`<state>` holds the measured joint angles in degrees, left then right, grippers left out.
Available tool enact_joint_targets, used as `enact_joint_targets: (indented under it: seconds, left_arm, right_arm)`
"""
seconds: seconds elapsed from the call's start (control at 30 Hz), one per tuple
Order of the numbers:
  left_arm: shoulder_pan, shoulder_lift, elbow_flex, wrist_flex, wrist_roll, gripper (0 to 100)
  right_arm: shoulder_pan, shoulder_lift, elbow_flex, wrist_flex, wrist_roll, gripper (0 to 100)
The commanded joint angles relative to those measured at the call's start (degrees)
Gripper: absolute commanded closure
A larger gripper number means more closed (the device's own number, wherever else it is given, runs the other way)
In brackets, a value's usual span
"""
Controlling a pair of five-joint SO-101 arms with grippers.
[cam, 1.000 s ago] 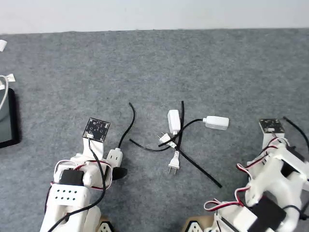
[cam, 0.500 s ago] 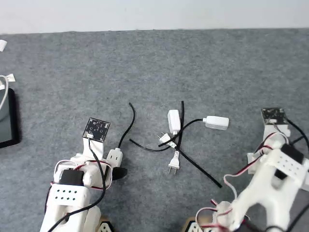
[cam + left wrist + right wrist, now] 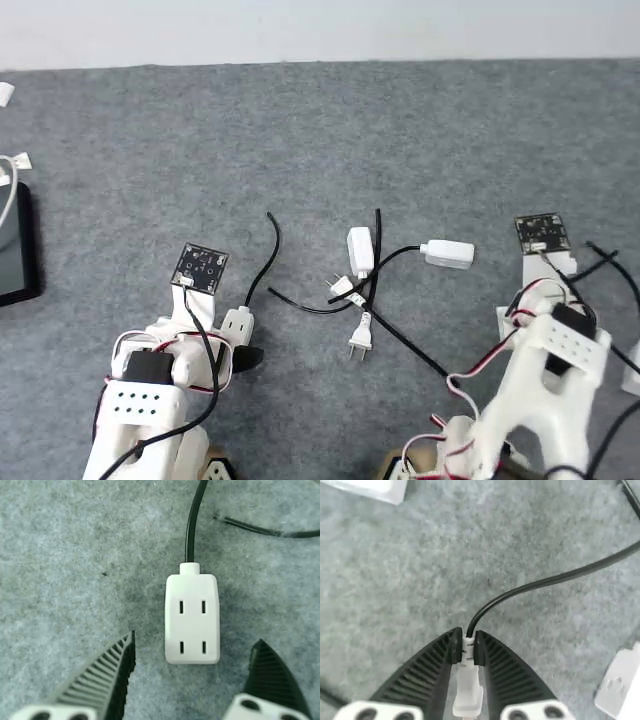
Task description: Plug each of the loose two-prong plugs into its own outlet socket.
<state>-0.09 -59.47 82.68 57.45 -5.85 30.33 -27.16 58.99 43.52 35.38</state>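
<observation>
A white outlet block (image 3: 192, 618) with two sockets and a black cord lies flat on the grey carpet. My left gripper (image 3: 195, 641) is open, its fingers on either side of the block's near end. From above, that block (image 3: 237, 323) sits just ahead of the left arm. My right gripper (image 3: 467, 632) is shut on a white two-prong plug (image 3: 468, 692) whose black cord (image 3: 545, 582) curves away. Two loose white plugs (image 3: 360, 336) (image 3: 343, 287) lie mid-table among tangled black cords, near two white socket ends (image 3: 359, 250) (image 3: 448, 253).
The right arm (image 3: 550, 345) stands at the lower right. A white piece (image 3: 632, 370) lies at the right edge of the carpet beside it. A dark tablet (image 3: 15, 250) rests at the far left edge. The back of the carpet is bare.
The right arm has swung left and forward, so its camera board now sits nearer the middle. The left arm and the loose plugs have not moved.
</observation>
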Motion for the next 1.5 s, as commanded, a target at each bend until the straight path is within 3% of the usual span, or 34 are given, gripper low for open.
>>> enact_joint_targets:
  seconds: [0.0, 0.2, 0.47, 0.7, 1.0, 1.27, 1.47]
  left_arm:
    - [-0.26, -0.79, -0.13, -0.26, -0.44, 72]
    - [-0.26, -0.79, -0.13, -0.35, -0.44, 72]
    - [-0.35, -0.79, -0.48, 1.32, -6.33, 72]
    - [0.18, -0.79, -0.48, 1.76, -9.67, 72]
    - [5.45, -0.79, -0.22, 0.88, -10.29, 88]
    - [5.36, -0.62, 0.13, -2.81, -10.90, 87]
    - [5.89, -0.70, 1.98, -6.42, -31.03, 88]
  right_arm:
    - [-0.40, 1.98, -0.88, -3.74, -0.62, 98.9]
    - [-5.41, -4.97, -0.70, -6.11, -10.02, 98.9]
    - [-21.41, -30.81, 7.30, -2.07, -23.12, 98.9]
    - [-31.60, -53.58, 19.08, -1.80, -24.00, 98.9]
    - [-38.73, -70.46, 26.90, 11.38, -24.70, 98.9]
    - [-47.16, -76.79, 30.68, 9.89, -37.98, 98.9]
    - [-47.16, -76.62, 37.54, 1.80, -40.35, 98.9]
